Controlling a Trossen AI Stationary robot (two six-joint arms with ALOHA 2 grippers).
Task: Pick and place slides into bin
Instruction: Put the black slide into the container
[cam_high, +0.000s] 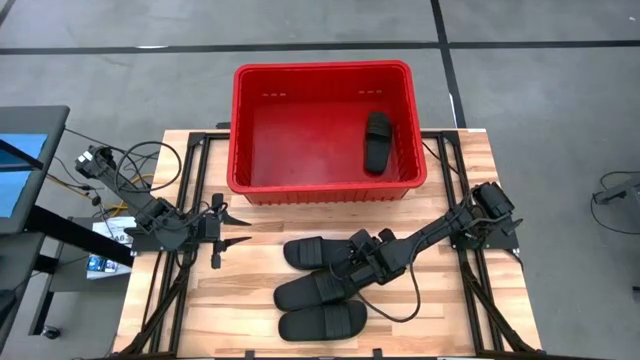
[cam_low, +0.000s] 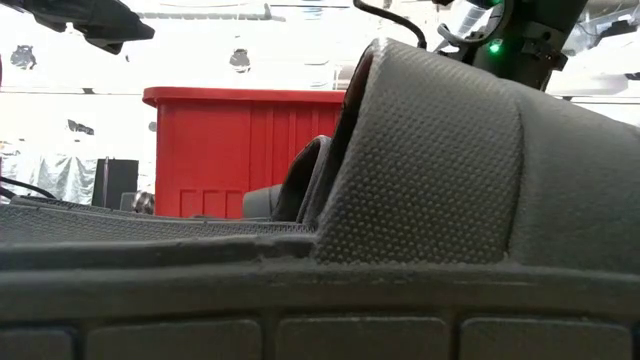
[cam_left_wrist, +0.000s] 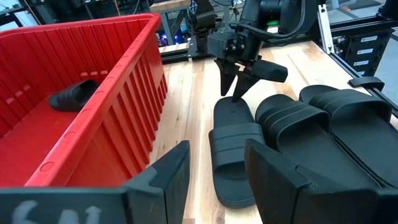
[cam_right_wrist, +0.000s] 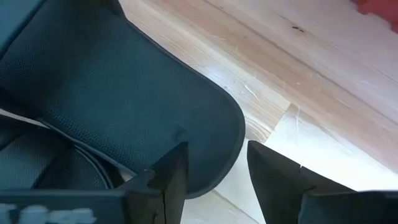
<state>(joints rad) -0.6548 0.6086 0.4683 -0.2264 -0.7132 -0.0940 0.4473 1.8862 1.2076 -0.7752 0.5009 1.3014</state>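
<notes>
One black slide (cam_high: 377, 141) lies flat on the floor of the red bin (cam_high: 250, 130), at its right end. Three more slides lie on the table in front of the bin: a far one (cam_high: 315, 250), a middle one (cam_high: 315, 290) and a near one (cam_high: 322, 323). My right gripper (cam_high: 354, 258) is open and points down at the far slide's right end (cam_left_wrist: 233, 107). In the right wrist view (cam_right_wrist: 217, 149) one finger stands over that end of the sole and the other over bare wood. My left gripper (cam_high: 236, 228) is open and empty, left of the slides. My right gripper has one fingertip (cam_left_wrist: 237, 96) right at the far slide's right end, coming from above. I cannot tell whether it touches the sole.
The bin's near wall (cam_left_wrist: 118, 124) stands close behind the far slide. The near slide (cam_low: 430, 170) fills most of the low view. Bare wood lies between my left gripper and the slides (cam_high: 255, 270). Cables and a screen sit off the table's left edge (cam_high: 30, 160).
</notes>
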